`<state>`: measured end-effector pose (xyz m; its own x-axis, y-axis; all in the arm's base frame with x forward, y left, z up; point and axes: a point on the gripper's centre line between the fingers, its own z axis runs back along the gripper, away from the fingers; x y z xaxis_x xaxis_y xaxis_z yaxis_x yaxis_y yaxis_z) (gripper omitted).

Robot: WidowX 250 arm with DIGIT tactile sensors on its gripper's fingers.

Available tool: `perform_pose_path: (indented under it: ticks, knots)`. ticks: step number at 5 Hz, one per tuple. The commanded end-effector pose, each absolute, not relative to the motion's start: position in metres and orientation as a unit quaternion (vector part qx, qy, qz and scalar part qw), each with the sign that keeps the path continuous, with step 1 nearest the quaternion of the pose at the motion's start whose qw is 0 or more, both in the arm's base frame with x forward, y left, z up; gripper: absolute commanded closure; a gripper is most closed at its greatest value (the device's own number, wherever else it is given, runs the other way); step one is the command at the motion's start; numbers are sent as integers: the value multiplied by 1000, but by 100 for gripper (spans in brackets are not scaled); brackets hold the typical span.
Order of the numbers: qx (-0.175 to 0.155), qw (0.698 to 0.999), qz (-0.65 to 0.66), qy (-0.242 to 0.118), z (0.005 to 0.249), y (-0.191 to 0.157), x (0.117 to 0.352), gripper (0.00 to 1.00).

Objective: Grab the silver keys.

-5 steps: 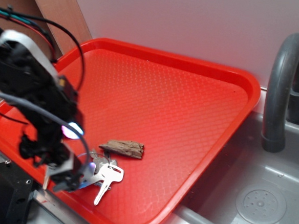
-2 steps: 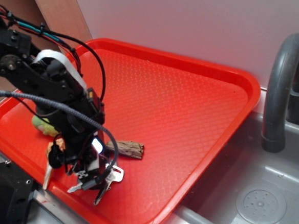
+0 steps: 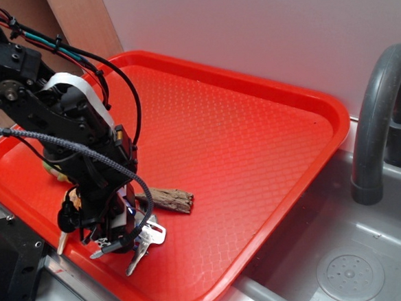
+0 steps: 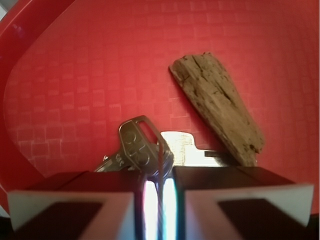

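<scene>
The silver keys (image 3: pixel 146 238) lie near the front edge of the red tray (image 3: pixel 253 119). My gripper (image 3: pixel 119 242) is down over their left end, its fingers closed together on the bunch. In the wrist view the keys (image 4: pixel 145 147) stick out just ahead of the gripper (image 4: pixel 155 172). The thin wire ring runs down the narrow slit between the two black fingers (image 4: pixel 215 175). The keys' far blades still rest on the tray. The bluish tag is hidden.
A brown wood chip (image 3: pixel 166 199) lies just behind the keys; it also shows in the wrist view (image 4: pixel 220 102). A small tan thing (image 3: pixel 71 196) and a green one (image 3: pixel 50 169) sit behind the arm. A grey faucet (image 3: pixel 380 110) and sink (image 3: pixel 353 264) are to the right.
The arm has shifted a little sideways over the keys and lowered. The fingers have come together on the key bunch. The wood chip has not moved.
</scene>
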<state>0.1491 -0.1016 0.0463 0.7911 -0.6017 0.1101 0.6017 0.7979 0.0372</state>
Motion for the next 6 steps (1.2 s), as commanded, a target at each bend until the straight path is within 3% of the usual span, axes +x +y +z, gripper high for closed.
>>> perform_pose_path:
  ticks: [1,2,3,4,5,6]
  knots:
    - [10,960,-269,-75,116,-94,163,100]
    - [34,978,-148,-143,167,-41,169,100]
    - [88,981,-43,-170,221,5,157,100]
    - [76,990,-29,-116,270,40,174,100]
    - [33,998,-5,-49,271,40,189,100]
    - [-1,999,15,-45,263,35,188,100]
